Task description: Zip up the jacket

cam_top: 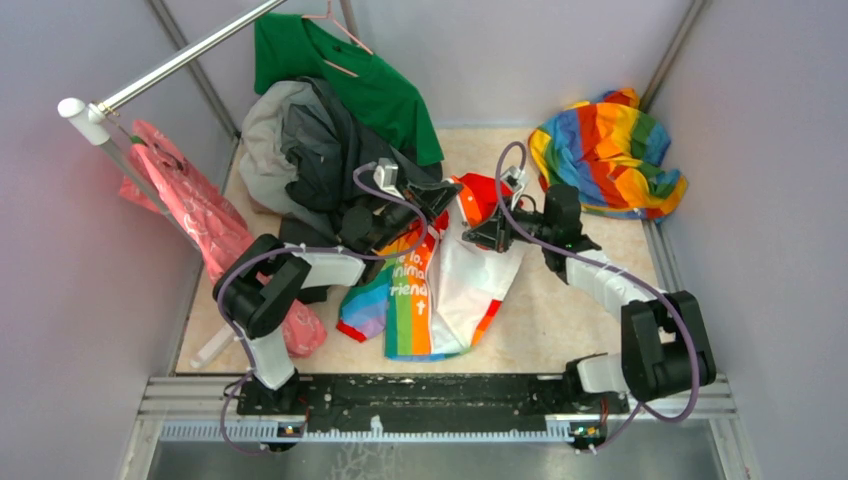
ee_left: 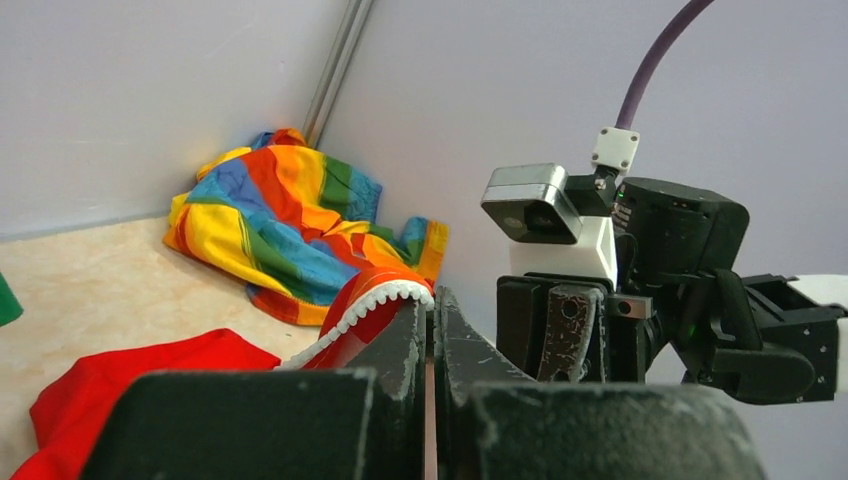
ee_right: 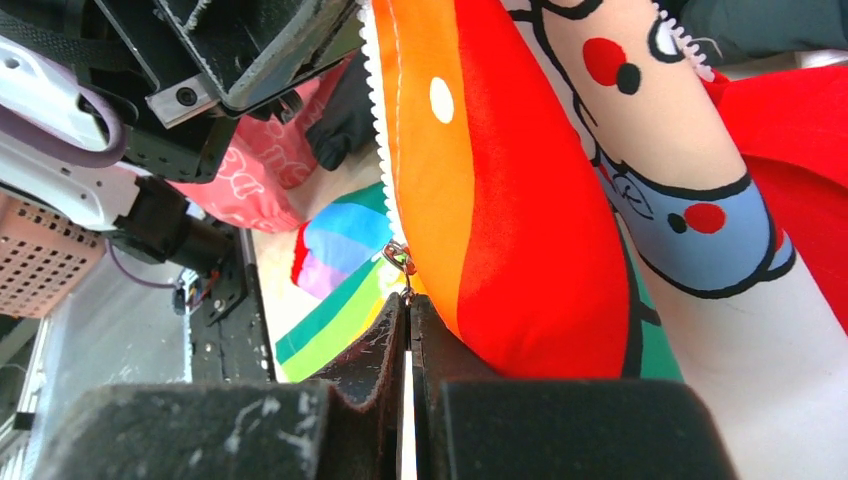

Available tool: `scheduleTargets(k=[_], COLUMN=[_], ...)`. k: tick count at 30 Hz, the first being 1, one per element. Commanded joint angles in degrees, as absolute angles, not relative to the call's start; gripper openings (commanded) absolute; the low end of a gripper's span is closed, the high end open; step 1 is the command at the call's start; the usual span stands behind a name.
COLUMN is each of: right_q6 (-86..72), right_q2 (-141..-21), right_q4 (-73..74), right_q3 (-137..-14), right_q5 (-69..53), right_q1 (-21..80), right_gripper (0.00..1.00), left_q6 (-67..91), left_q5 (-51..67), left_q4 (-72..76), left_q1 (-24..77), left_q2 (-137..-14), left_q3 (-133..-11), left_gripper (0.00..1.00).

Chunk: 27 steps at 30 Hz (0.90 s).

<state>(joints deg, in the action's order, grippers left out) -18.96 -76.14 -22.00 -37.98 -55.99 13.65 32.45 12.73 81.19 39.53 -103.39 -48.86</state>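
While the jacket (cam_top: 440,290) is lying spread in the middle of the table (cam_top: 560,320), the top view is showing the left hand (cam_top: 440,195) and the right hand (cam_top: 478,235) meeting over its upper front. From the left wrist, the closed fingers (ee_left: 400,370) are pinching the toothed zipper strip (ee_left: 375,300), probably for keeping it stretched. From the right wrist, the shut fingers (ee_right: 385,340) are clamping the small zipper pull (ee_right: 400,262), seemingly for drawing it along the teeth.

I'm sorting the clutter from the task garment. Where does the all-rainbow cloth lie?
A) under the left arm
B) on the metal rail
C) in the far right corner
C: the overhead view shows the rainbow cloth bunched in the far right corner.
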Motion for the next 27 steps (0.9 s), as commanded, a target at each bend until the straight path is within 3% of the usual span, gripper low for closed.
scheduleTargets(k=[1, 3, 6, 12, 20, 27], right_q6=[-13.16, -15.79, -17.61, -20.58, -18.19, -13.23], right_q2=[-77.88, -76.19, -73.79, -73.55, -74.32, -76.3], right_q4=[-11.15, -15.32, -19.28, -24.4, -22.94, -17.97], right_q3=[-39.02, -37.83, -36.55, -35.57, -35.83, -37.32], right_q5=[-55.47, -57.35, -59.95, -66.52, -67.57, -68.91], right_q1=[14.32, 14.2, 13.66, 10.75, 10.58, 10.55], right_gripper=[0.0, 0.0, 0.0, 0.0, 0.0, 0.0], left_q6=[33.12, 35.38, 42.93, 52.15, 57.6, 57.57], left_q5=[10.79, 12.5, 16.18, 22.81, 27.27, 28.7], left_q4=[98.86, 98.09, 100.75, 102.68, 102.67, 102.66], left_q1=[36.43, 36.39, 36.5, 36.84, 37.54, 39.32], left_q2=[-102.22, -103.08, -106.46, -111.38, -111.97, -112.37], left_q3=[-48.95, -48.45, -47.11, -44.96, -41.57, -42.11], left_gripper=[0.0, 0.0, 0.21, 0.46, 0.58, 0.62])
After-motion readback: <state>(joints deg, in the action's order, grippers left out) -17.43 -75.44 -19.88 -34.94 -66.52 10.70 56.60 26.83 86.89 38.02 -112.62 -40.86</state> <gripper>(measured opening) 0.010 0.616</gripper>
